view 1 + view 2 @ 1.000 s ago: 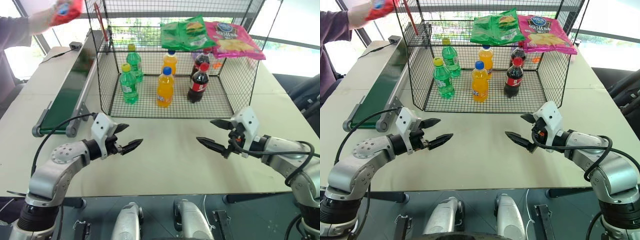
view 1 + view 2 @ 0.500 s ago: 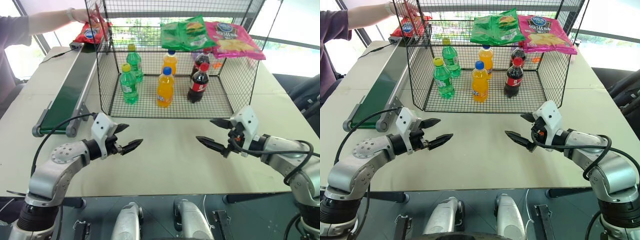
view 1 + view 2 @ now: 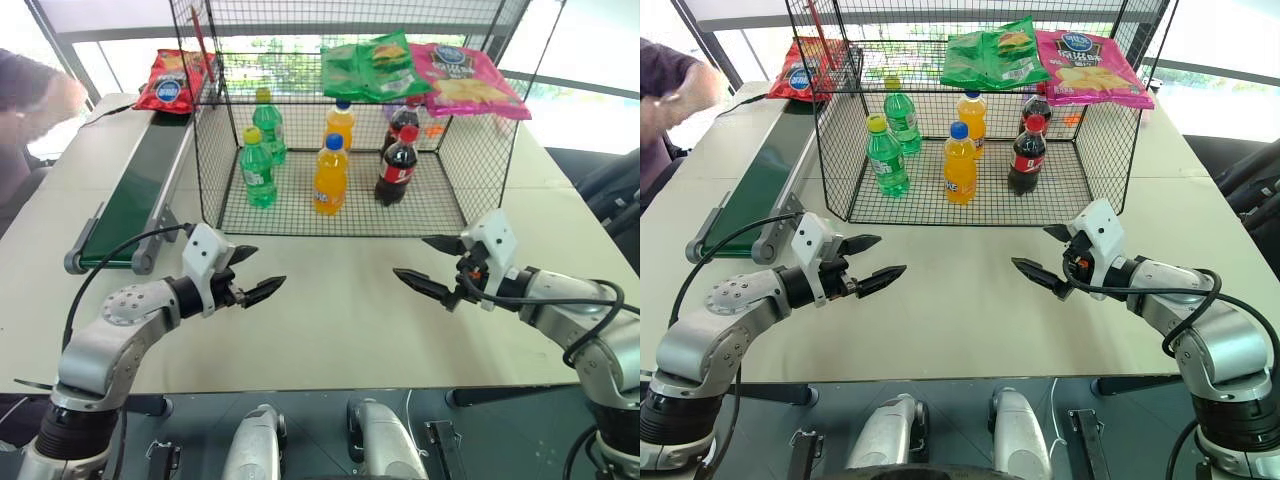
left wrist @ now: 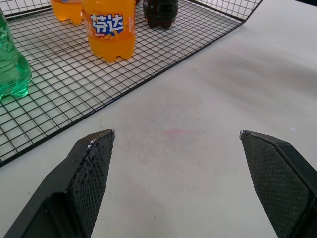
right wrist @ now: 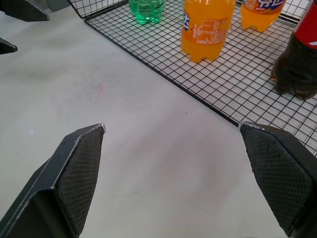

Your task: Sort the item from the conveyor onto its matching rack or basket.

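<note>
**Red crisp bag now lying on the far end of the conveyor**

A second ago a person's hand was carrying the red crisp bag (image 3: 172, 80) through the air above the far left corner of the table; half a second ago it was setting the bag down. Now the bag is lying alone on the far end of the conveyor (image 3: 135, 190), just beside the far left corner of the wire cage (image 3: 340, 215), and the person's arm (image 3: 40, 100) is drawing back past the table's left edge. Both arms are staying where they were.

The bag is showing a glossy red face with a round blue logo near its nearer end and a yellow patch at its farther end. It is lying flat, and its right edge is sitting close against the cage mesh.

The left gripper (image 3: 252, 273) is hovering over the open table top in front of the cage with its two black fingers spread apart and nothing between them. The right gripper (image 3: 432, 265) is doing the same on the other side, fingers wide and empty, both pointing inward toward the cage's open front.
</note>
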`<action>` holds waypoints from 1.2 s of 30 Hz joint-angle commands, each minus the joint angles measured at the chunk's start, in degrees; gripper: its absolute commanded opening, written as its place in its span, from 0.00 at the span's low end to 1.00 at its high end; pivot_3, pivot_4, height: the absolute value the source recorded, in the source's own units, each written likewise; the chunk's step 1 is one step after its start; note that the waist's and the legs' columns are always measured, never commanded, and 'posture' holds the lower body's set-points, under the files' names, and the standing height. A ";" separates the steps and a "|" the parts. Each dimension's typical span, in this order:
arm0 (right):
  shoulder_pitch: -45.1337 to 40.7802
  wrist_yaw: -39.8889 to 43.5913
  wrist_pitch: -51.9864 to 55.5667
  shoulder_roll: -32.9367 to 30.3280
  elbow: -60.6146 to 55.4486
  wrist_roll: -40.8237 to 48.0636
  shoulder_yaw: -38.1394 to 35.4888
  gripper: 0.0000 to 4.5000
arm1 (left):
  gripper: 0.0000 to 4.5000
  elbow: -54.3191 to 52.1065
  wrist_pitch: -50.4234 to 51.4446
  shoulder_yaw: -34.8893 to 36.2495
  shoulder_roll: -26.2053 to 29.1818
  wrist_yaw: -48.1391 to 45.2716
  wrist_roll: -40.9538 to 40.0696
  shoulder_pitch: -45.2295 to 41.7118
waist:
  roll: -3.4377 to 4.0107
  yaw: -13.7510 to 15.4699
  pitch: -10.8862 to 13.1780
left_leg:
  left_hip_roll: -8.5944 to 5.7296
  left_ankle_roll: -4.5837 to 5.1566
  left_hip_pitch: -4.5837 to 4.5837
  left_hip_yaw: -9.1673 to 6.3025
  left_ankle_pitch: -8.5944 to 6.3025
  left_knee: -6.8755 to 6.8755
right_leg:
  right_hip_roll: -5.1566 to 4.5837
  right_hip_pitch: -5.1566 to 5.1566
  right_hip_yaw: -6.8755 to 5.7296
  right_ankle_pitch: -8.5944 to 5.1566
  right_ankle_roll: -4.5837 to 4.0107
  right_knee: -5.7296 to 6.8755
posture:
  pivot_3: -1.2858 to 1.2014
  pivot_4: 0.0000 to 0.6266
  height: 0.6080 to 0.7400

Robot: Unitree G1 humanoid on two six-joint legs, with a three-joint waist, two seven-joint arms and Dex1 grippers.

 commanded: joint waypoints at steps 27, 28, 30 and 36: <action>-20.59 -5.42 18.65 -1.75 -6.29 28.44 -3.02 1.00 | 0.94 14.71 -35.36 22.49 36.26 -5.36 33.99 13.60 | 0.14 -0.11 0.04 | 0.14 -0.05 -0.14 0.27 -0.02 -0.26 | -0.09 -0.58 0.02 0.08 -0.15 0.01 | 0.52 0.24 1.00; -20.48 -5.83 18.50 -1.58 -6.37 28.26 -2.55 1.00 | 0.94 16.24 -37.13 22.70 36.62 -4.58 36.00 14.26 | 0.14 -0.07 0.04 | 0.14 -0.05 -0.28 0.31 -0.02 -0.26 | -0.15 -0.72 0.02 0.09 -0.15 0.00 | 0.52 0.24 1.00; -20.34 -6.30 18.13 -1.46 -6.27 28.19 -1.93 1.00 | 0.94 18.77 -40.19 22.39 36.48 -2.18 39.52 14.58 | 0.13 -0.05 0.04 | 0.10 -0.05 -0.69 0.39 -0.01 -0.21 | -0.27 -1.01 0.03 0.11 -0.17 0.00 | 0.52 0.24 1.00; -20.28 -6.75 15.82 -1.28 -5.65 25.79 -0.20 1.00 | 0.94 23.53 -46.15 15.86 32.81 7.19 47.67 11.73 | 0.12 0.00 0.03 | -0.04 -0.04 -0.92 0.72 0.00 -0.17 | -0.48 -1.22 0.02 0.13 -0.16 0.01 | 0.52 0.24 1.00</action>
